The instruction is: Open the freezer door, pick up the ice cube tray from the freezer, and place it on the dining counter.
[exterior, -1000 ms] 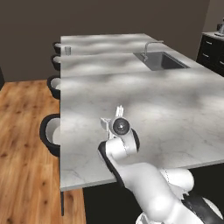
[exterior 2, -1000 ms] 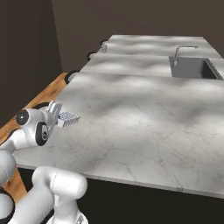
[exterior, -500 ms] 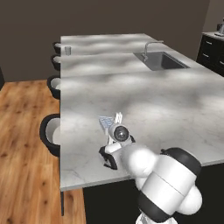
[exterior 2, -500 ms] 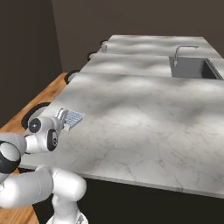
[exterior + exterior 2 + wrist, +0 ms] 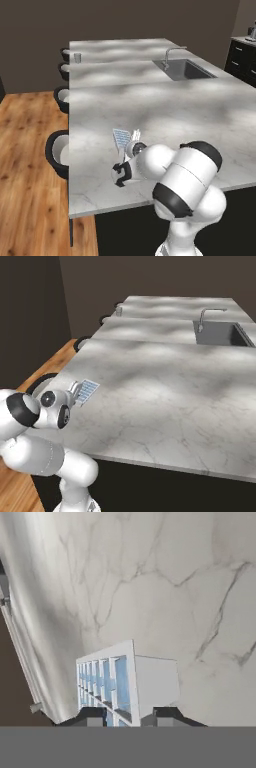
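Note:
The ice cube tray (image 5: 121,137), white with pale blue cubes, stands tilted on its edge just above the dining counter (image 5: 165,110) near its left edge. My gripper (image 5: 131,145) is shut on the tray's near end. From the right, the tray (image 5: 87,391) sticks out of the gripper (image 5: 77,392) over the marbled counter (image 5: 165,371). In the hand view the tray (image 5: 125,682) rises between the two tips of the gripper (image 5: 131,716), grid side to the left, with the counter (image 5: 150,572) close behind it. The freezer and its door are out of view.
A steel sink (image 5: 184,70) with a faucet (image 5: 172,51) is set into the far right of the counter. A glass (image 5: 77,58) stands at the far left corner. Dark round stools (image 5: 57,150) line the left edge above a wooden floor (image 5: 25,175). Black cabinets (image 5: 245,60) stand at the far right.
The arm has folded down and its elbow has swung in front of the left base camera. The tray has come a little lower toward the counter, still between the fingers.

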### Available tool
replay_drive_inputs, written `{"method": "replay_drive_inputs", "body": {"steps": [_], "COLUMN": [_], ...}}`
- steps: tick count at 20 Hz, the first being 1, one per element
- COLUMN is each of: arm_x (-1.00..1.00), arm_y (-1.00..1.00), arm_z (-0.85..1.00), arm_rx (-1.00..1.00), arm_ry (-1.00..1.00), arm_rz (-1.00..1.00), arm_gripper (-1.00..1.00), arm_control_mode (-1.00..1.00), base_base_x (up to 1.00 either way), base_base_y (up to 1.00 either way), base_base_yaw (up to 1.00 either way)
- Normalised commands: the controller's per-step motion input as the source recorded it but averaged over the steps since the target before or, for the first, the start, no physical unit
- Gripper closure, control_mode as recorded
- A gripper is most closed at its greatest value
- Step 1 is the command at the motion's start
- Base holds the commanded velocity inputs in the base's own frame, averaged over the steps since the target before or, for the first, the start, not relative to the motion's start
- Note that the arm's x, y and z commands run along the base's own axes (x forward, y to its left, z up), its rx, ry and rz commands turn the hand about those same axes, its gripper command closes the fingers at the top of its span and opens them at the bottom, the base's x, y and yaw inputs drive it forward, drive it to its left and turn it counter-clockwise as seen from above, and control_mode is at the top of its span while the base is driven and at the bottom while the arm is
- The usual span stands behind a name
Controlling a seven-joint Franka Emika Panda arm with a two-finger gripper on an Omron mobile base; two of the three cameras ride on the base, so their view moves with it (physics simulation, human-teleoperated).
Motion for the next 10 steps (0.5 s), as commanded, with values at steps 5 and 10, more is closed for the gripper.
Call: {"method": "replay_drive_inputs", "body": {"steps": [5, 10], "arm_x": [-0.01, -0.19], "arm_y": [0.0, 0.0], "arm_z": [0.41, 0.75], "arm_rx": [0.0, 0.01], "arm_ry": [-0.06, -0.07], "arm_rz": [0.0, 0.0], "arm_gripper": [-1.0, -1.0], "arm_control_mode": [-1.0, -1.0], "base_base_x": [0.0, 0.0], "base_base_y": [0.0, 0.0], "base_base_yaw": [0.0, 0.0]}}
